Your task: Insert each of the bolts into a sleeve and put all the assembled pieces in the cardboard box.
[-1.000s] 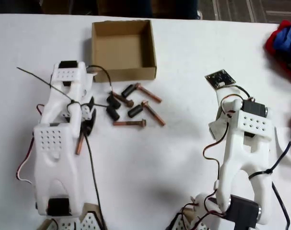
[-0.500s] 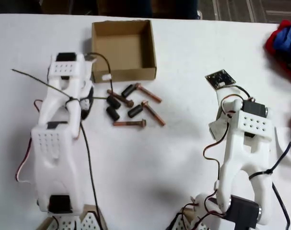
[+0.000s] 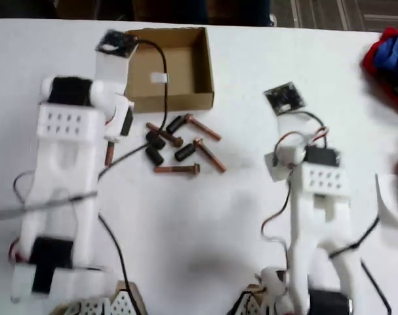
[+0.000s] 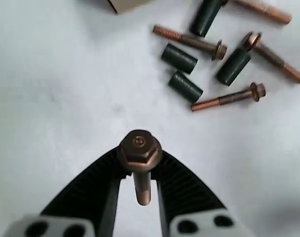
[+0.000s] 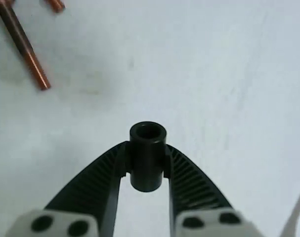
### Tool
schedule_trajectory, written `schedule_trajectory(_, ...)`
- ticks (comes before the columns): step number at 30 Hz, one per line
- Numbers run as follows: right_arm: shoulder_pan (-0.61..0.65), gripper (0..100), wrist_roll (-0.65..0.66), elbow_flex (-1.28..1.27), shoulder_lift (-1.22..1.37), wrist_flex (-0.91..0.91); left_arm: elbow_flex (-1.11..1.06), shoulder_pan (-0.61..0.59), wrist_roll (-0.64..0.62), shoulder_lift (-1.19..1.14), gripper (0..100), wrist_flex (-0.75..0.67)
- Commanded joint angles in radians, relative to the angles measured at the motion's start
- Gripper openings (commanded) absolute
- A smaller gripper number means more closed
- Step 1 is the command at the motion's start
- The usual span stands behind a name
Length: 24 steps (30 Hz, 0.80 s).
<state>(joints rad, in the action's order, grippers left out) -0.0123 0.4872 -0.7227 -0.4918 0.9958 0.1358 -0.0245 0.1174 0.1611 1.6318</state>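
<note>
Held bolt [image 4: 139, 163] near box [image 3: 172, 102] corner, sleeve [image 5: 148, 157] held

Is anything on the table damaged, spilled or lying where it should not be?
Nothing stands out. The loose bolts and sleeves lie together beside the cardboard box; the left gripper holds one bolt, the right gripper one sleeve.

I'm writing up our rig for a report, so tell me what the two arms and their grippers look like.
Both arms, left arm and right arm, are white plastic shells with perforated panels, black motors and thin black, red and white cables. The left gripper and right gripper have black, ribbed, tapering fingers on white bases with round holes.
</note>
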Motion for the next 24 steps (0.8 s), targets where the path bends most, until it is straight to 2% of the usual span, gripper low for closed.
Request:
schedule_trajectory(1, 0.099, 2.2, -0.021, -0.192, -0.232, -0.202, -0.145, 0.048, -0.008, 0.207, 3, -0.155)
schedule_trajectory(4, 0.183, 2.2, -0.034, -0.400, -0.415, -0.397, -0.315, 0.057, -0.032, 0.319, 3, -0.319)
schedule_trajectory(8, 0.269, 2.2, -0.163, -0.601, -0.590, -0.676, -0.450, 0.057, -0.210, 0.425, 3, -0.523)
schedule_trajectory(10, 0.323, 2.2, -0.236, -0.671, -0.633, -0.826, -0.461, 0.083, -0.265, 0.439, 3, -0.563)
schedule_trajectory(13, 0.398, 2.2, -0.301, -0.729, -0.644, -1.006, -0.456, 0.133, -0.284, 0.439, 3, -0.586)
schedule_trajectory(17, 0.475, 2.2, -0.334, -0.746, -0.644, -1.095, -0.427, 0.195, -0.288, 0.437, 3, -0.601)
schedule_trajectory(21, 0.529, 2.2, -0.334, -0.747, -0.644, -1.096, -0.325, 0.230, -0.347, 0.434, 3, -0.605)
schedule_trajectory(24, 0.538, 2.2, -0.334, -0.747, -0.644, -1.095, -0.277, 0.265, -0.344, 0.428, 3, -0.615)
